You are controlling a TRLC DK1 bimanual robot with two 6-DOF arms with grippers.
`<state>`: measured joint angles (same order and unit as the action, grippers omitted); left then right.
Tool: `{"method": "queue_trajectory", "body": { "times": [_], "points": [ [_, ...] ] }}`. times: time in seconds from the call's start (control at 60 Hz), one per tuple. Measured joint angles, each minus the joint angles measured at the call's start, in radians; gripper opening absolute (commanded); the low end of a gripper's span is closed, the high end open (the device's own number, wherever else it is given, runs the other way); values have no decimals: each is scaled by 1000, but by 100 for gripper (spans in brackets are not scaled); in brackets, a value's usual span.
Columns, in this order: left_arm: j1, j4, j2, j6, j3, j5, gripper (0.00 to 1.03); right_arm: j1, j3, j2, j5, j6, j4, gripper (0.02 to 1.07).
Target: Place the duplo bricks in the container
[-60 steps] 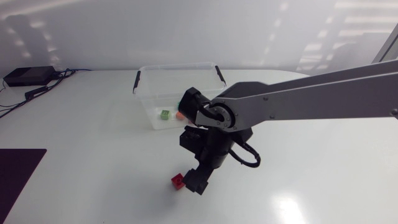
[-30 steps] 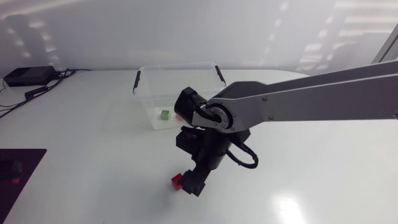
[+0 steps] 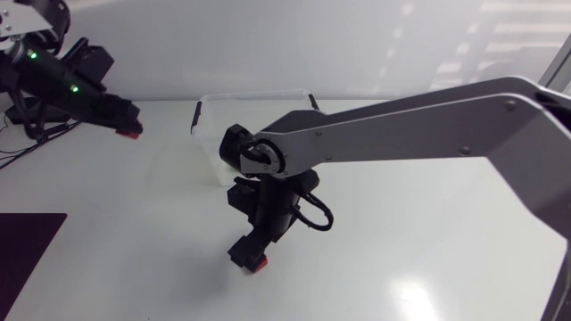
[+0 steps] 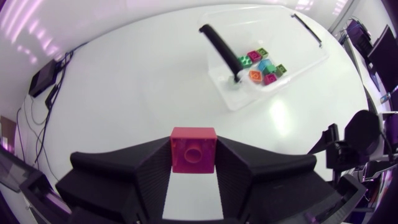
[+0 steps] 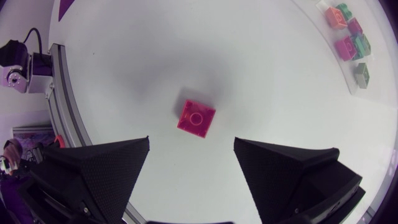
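My left gripper (image 3: 126,126) hangs high over the table's far left, shut on a red duplo brick (image 3: 132,134); in the left wrist view that brick (image 4: 193,149) sits clamped between the fingers (image 4: 144,177). The clear container (image 4: 292,59) lies ahead of it with several coloured bricks (image 4: 264,65) inside. My right gripper (image 3: 248,252) stands open low over a second red brick (image 3: 260,263) near the front middle. In the right wrist view this brick (image 5: 196,118) lies flat on the table ahead of the gripper (image 5: 191,142), touching neither finger.
In the head view the container (image 3: 250,94) at the back middle is largely hidden behind my right arm (image 3: 375,143). A black box with cables (image 4: 43,78) sits at the far left corner. A dark mat (image 3: 22,250) lies at the front left.
My left arm has come into the head view at the far left with a red brick in its gripper. My right arm has moved only slightly left, its gripper still low by the other red brick.
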<state>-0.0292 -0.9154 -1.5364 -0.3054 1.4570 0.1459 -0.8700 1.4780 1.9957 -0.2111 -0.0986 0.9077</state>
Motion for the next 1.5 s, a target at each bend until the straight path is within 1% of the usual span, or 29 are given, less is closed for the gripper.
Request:
{"method": "queue_trajectory", "body": {
  "times": [0.15, 0.3, 0.417, 0.467, 0.533, 0.583, 0.683, 0.7, 0.717, 0.75, 0.8, 0.817, 0.833, 0.933, 1.017, 1.15, 1.283, 1.417, 1.5],
  "points": [
    [98, 5, -105, 21, 165, 0, 29, 0, 77, 89, -19, 24, 58, 100],
    [166, 8, -243, 26, 337, 0, 30, 0, 155, 154, -25, 51, 127, 100],
    [206, 9, -356, 26, 441, 0, 31, 0, 213, 191, -25, 70, 159, 98],
    [221, 8, -406, 26, 485, 0, 31, 0, 237, 209, -25, 74, 171, 96],
    [236, 7, -471, 26, 542, 0, 31, 0, 264, 234, -26, 74, 187, 95],
    [243, -1, -515, 26, 583, 0, 31, 0, 278, 250, -25, 77, 198, 93],
    [249, -8, -587, 26, 643, 0, 32, 0, 302, 278, -25, 77, 221, 93],
    [249, -11, -599, 26, 654, 0, 34, 0, 305, 284, -25, 78, 223, 92],
    [249, -14, -609, 26, 663, 0, 39, 0, 308, 287, -25, 79, 226, 91],
    [249, -23, -626, 26, 680, 0, 56, -1, 314, 294, -25, 80, 230, 85],
    [249, -56, -653, 26, 713, 0, 90, -2, 320, 304, -25, 81, 236, 75],
    [249, -67, -659, 26, 722, 0, 97, -2, 321, 306, -25, 82, 237, 72],
    [249, -77, -665, 26, 730, 0, 100, -2, 322, 307, -24, 85, 239, 69],
    [249, -105, -671, 25, 742, 0, 100, -2, 323, 307, -24, 92, 241, 50],
    [249, -109, -659, 25, 742, 0, 100, -3, 323, 309, -24, 96, 241, 26],
    [242, -128, -597, 25, 735, 0, 100, -5, 323, 306, -20, 97, 242, 25],
    [219, -134, -455, 25, 680, 0, 100, 5, 311, 271, -4, 99, 241, 25],
    [193, -131, -277, 26, 577, 0, 100, 50, 313, 186, 17, 100, 241, 25],
    [189, -114, -176, 25, 478, 0, 100, 84, 357, 130, 34, 100, 245, 25]
  ]
}}
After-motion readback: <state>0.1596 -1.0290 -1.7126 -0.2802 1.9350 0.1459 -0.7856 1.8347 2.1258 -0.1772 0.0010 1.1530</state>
